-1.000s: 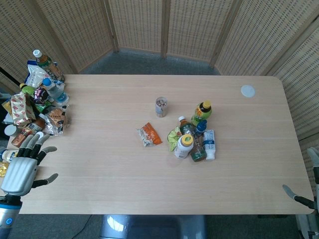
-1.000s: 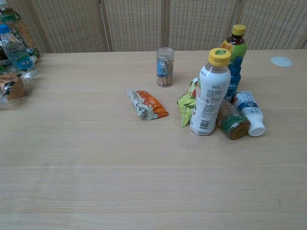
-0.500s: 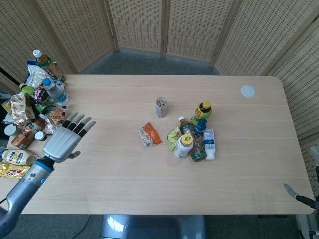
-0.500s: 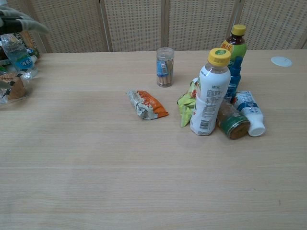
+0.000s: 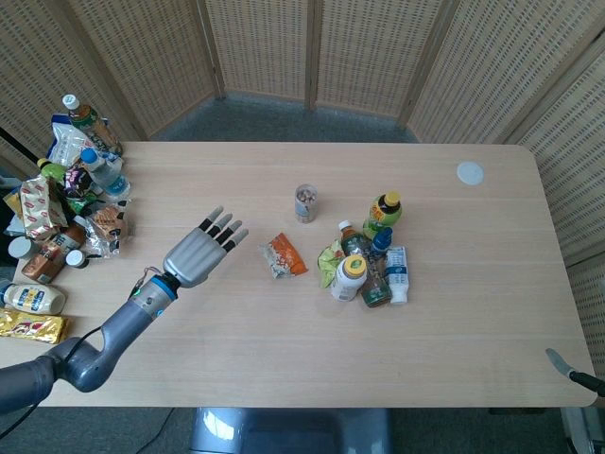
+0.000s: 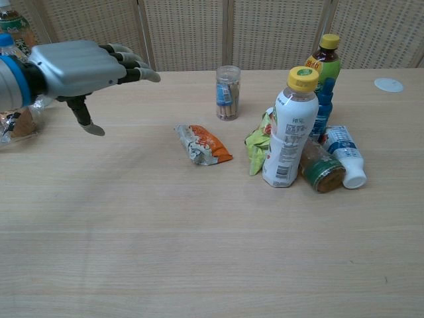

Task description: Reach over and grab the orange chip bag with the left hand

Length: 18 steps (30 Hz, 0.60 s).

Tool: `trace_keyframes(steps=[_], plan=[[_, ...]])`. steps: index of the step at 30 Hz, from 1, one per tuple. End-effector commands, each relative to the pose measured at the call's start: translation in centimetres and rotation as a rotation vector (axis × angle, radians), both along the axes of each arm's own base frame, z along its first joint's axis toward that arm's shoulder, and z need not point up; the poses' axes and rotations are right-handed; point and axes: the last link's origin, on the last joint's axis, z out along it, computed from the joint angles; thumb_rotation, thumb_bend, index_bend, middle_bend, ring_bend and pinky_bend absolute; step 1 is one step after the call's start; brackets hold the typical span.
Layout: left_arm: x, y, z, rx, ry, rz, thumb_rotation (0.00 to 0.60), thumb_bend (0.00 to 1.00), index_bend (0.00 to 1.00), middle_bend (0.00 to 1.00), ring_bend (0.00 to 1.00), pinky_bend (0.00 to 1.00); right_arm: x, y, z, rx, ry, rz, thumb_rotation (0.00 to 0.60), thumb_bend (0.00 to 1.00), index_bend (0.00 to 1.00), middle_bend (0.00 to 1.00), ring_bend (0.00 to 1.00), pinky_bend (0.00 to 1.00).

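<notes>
Left hand: the left hand (image 5: pixel 197 253) is above the table (image 5: pixel 227 340), palm down, with the fingers (image 5: pixel 225 230) stretched out and a little apart. It holds nothing. In the chest view the left hand (image 6: pixel 78 66) is raised over the table surface and the thumb points down.

Orange chip bag: the orange chip bag (image 5: pixel 283 255) lies flat on the table, near the middle. In the chest view the orange chip bag (image 6: pixel 202 144) is a little crumpled, with one orange end and one pale end.

Bag relative to fingers: the bag is ahead of the fingertips, on the robot's right side of them. There is a clear gap of bare table between them, so they do not touch.

Right hand: only a dark tip of the right hand (image 5: pixel 565 371) shows at the lower right edge of the head view. I cannot tell how its fingers are.

Near the bag: a clear jar (image 6: pixel 227 92) stands behind the bag. A white bottle with yellow cap (image 6: pixel 287 130) stands to the right among other bottles, with a green wrapper (image 6: pixel 258 143) beside it.

Left table edge: a pile of snacks and bottles (image 5: pixel 66 184) lies there, well apart from the bag.
</notes>
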Motion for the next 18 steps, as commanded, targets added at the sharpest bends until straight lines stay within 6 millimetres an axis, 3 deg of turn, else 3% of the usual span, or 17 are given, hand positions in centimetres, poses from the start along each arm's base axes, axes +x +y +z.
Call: trace_keyframes(steps=[1, 9, 18], plan=[[1.3, 0.9, -2.1, -0.029, 0.037, -0.014, 0.6, 0.0, 0.07, 0.0, 0.0, 0.0, -0.1, 0.0, 0.2, -0.005, -0.001, 0.0, 0.6, 0.0, 0.0, 0.0, 0.0, 0.0], [4.7, 2.1, -7.9, -0.083, 0.08, 0.0, 0.6, 0.0, 0.07, 0.0, 0.0, 0.0, -0.2, -0.1, 0.4, -0.013, -0.015, -0.002, 0.6, 0.0, 0.0, 0.0, 0.0, 0.0], [7.0, 2.8, -12.0, -0.098, 0.092, 0.049, 0.6, 0.0, 0.08, 0.0, 0.0, 0.0, -0.9, -0.2, 1.3, -0.031, -0.039, -0.019, 0.6, 0.0, 0.0, 0.0, 0.0, 0.0]])
